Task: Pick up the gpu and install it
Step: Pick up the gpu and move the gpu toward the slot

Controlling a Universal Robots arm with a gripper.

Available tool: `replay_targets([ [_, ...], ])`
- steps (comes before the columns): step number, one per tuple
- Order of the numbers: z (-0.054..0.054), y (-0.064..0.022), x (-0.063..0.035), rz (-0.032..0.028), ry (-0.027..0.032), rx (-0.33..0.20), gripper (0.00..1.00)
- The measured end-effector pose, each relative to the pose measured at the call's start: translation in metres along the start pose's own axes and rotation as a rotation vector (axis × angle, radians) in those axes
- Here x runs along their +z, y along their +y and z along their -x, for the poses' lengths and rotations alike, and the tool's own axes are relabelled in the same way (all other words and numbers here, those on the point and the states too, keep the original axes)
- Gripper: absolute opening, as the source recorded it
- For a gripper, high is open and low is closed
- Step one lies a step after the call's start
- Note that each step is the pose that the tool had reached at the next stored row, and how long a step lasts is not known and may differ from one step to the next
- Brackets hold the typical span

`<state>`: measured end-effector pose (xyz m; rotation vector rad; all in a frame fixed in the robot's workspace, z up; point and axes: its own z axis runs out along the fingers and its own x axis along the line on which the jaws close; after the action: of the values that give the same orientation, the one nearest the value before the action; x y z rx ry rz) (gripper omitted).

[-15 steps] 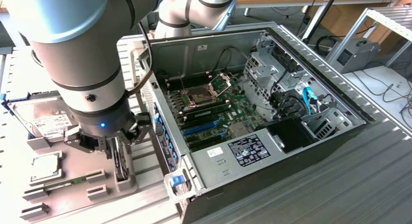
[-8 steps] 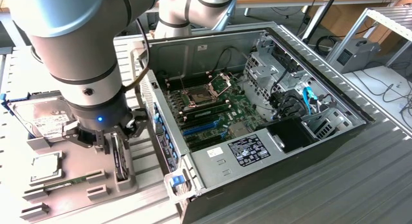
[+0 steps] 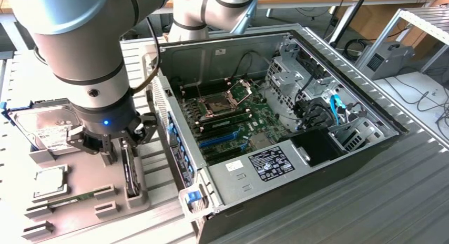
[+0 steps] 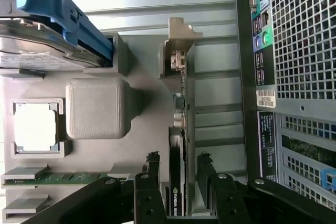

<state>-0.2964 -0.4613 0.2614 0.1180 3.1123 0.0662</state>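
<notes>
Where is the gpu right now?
The gpu stands on edge in the gray holder at the exterior view's left, beside the open computer case, with the open gripper straddling it.

Your arm [image 3: 77, 49] has silver-grey tubular links, a black cable [image 3: 153, 54] and a blue light [image 3: 105, 122]; your gripper [image 3: 118, 149] is black and jointed.

Your arm [image 3: 77, 54] hangs from eleven o'clock in the exterior view, gripper [image 3: 117, 149] pointing down at eight o'clock, jaws spread wide.
</notes>
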Motion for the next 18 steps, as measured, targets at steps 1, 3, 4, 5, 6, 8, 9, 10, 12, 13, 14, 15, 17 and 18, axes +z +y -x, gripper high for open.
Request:
replay_targets([
  [1,0.0,0.0008,0.0011,0.0,0.0,0.0,0.42],
  [3,-0.001,0.003,0.0034,-0.0001,0.0001,0.0,0.42],
  [4,-0.002,0.0038,0.0043,-0.0001,0.0001,0.0,0.42],
  [5,-0.002,0.0046,0.0052,-0.0001,0.0002,0.0,0.42],
  [6,-0.003,0.0054,0.0076,-0.0001,0.0001,0.0,0.42],
  [8,-0.003,0.0055,0.0102,-0.0001,0.0002,0.0,0.42],
  [9,-0.003,0.0055,0.0116,0.0,0.0001,0.0,0.42],
  [10,-0.003,0.0054,0.0127,-0.0001,0.0001,0.0,0.42],
  [12,-0.003,0.0054,0.0141,-0.0001,0.0001,0.0,0.42],
  [13,-0.003,0.0053,0.0146,-0.0001,0.0002,0.0,0.42],
  [14,-0.003,0.0053,0.0153,-0.0001,0.0001,0.0,0.42],
  [15,-0.003,0.0053,0.0158,-0.0001,0.0002,0.0,0.42],
  [17,-0.003,0.0052,0.0172,-0.0002,0.0002,0.0,0.42],
  [18,-0.003,0.0052,0.0175,-0.0004,0.0004,0.0,0.42],
])
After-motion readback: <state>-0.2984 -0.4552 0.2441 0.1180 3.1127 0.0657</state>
